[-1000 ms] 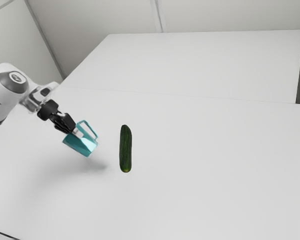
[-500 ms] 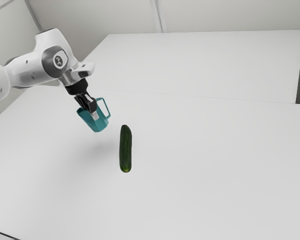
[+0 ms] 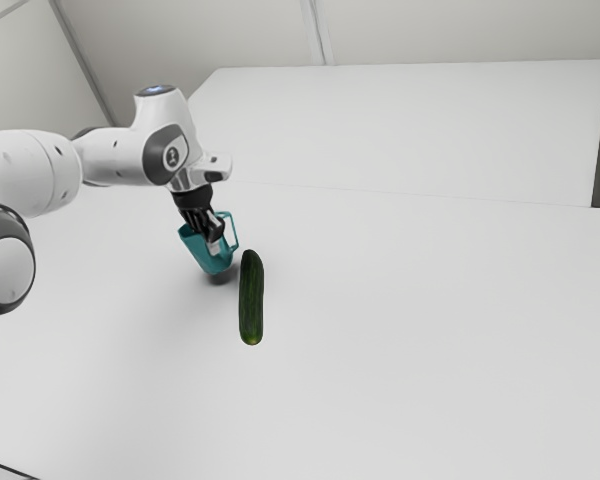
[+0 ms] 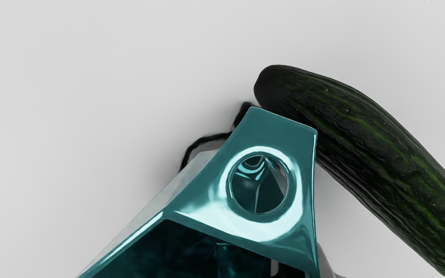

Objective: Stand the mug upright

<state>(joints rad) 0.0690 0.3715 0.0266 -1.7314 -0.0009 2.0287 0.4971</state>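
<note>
Exterior view, left to right: white arm [image 3: 120, 157] enters from the left; gripper [image 3: 213, 243] points down, clenched on the wall of the teal mug [image 3: 208, 259], one finger inside, one outside. Mug is tilted, not upright, its mouth up toward the exterior view's left and its handle [image 3: 234, 231] toward the right. Base is low over the white table [image 3: 410, 330]; contact there seems possible but cannot be confirmed. Cucumber [image 3: 251, 300] lies on the table just beside the mug.
</note>
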